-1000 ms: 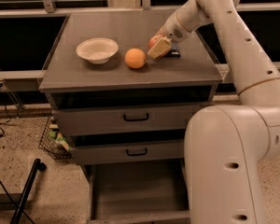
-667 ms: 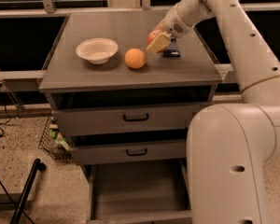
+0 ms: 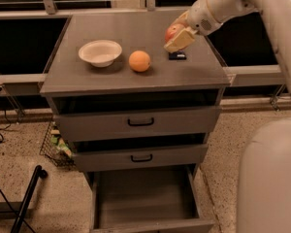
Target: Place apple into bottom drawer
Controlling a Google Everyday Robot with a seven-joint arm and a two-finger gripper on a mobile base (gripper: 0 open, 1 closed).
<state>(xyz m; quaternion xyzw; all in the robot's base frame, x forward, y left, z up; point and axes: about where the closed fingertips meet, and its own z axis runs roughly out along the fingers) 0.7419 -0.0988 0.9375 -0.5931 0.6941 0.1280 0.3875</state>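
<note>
My gripper (image 3: 178, 36) is above the right rear part of the grey cabinet top (image 3: 136, 76), shut on the apple (image 3: 172, 32), a small red fruit seen between the pale fingers (image 3: 180, 40). The apple is held lifted off the top, over a small dark object (image 3: 177, 56). The bottom drawer (image 3: 144, 198) stands pulled out at the foot of the cabinet, a plain grey box with nothing visible inside.
An orange (image 3: 139, 61) and a white bowl (image 3: 100, 52) sit on the cabinet top left of the gripper. Two upper drawers with black handles (image 3: 140, 122) are slightly ajar. A wire basket (image 3: 56, 147) and a black stand leg (image 3: 26, 198) are on the floor at left.
The gripper has risen off the cabinet top with the apple in it and moved slightly to the right; the dark object beneath it now shows fully.
</note>
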